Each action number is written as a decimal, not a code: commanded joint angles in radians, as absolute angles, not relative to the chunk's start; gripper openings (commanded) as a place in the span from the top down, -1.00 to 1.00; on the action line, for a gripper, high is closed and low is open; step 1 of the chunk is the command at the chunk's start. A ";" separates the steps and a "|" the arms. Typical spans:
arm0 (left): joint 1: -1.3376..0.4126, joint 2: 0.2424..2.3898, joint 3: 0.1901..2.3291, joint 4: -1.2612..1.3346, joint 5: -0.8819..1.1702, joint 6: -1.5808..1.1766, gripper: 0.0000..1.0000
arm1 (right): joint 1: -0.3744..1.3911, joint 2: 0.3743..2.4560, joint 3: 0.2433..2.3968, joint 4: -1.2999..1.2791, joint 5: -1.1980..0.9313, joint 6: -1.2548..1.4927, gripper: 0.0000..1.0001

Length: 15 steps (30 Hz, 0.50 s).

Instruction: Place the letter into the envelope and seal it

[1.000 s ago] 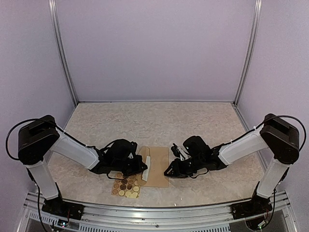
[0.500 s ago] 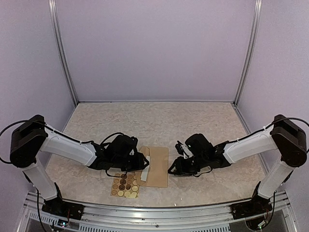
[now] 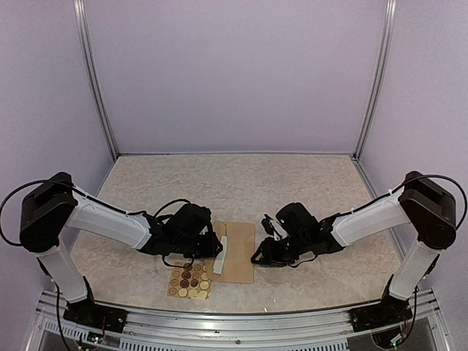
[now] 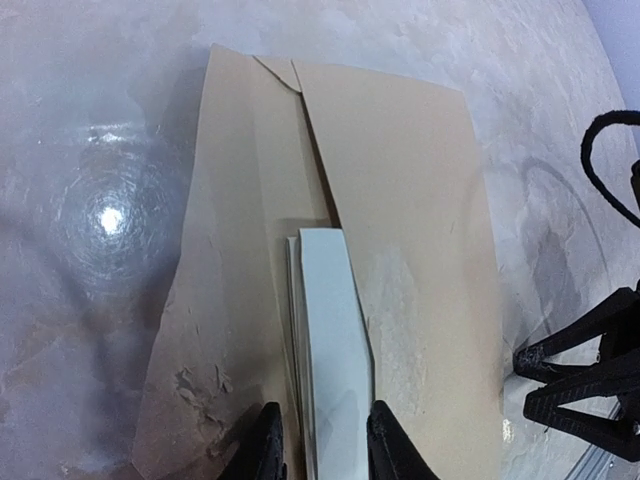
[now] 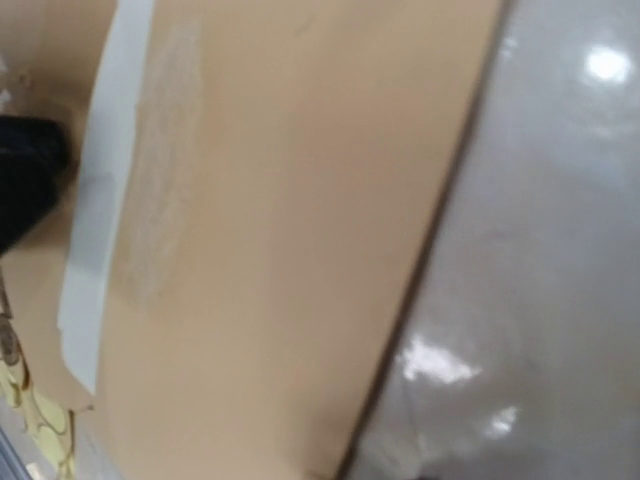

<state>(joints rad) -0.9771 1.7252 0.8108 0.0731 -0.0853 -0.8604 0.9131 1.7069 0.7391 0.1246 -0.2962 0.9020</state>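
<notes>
Left jaws flank letter (image 4: pixel 330 340) on marbled table (image 3: pixel 241 183), lilac walls (image 3: pixel 234 73) around.

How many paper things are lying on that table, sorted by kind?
Tan envelope: 1
White folded letter: 1
Tan sheet of round stickers: 1
Total: 3

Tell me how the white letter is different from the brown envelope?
The letter is white; the envelope is tan. The letter shows as a narrow folded strip; the envelope is much wider. The letter sits between the fingers of the left pincer; the envelope lies spread flat beneath. Both are paper.
</notes>
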 commanded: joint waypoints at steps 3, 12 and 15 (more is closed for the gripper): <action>-0.983 1.761 0.825 0.070 -0.077 -0.867 0.58 | 0.906 1.757 0.757 0.151 -0.324 0.900 0.36; -0.983 1.777 0.826 0.076 -0.064 -0.877 0.79 | 0.907 1.779 0.757 0.165 -0.339 0.906 0.38; -0.983 1.785 0.826 0.080 -0.053 -0.881 0.87 | 0.907 1.779 0.755 0.167 -0.340 0.908 0.39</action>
<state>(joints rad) -0.9771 1.7615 0.8108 0.0742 -0.0738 -0.8734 0.9131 1.7523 0.7547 0.1848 -0.3397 0.9039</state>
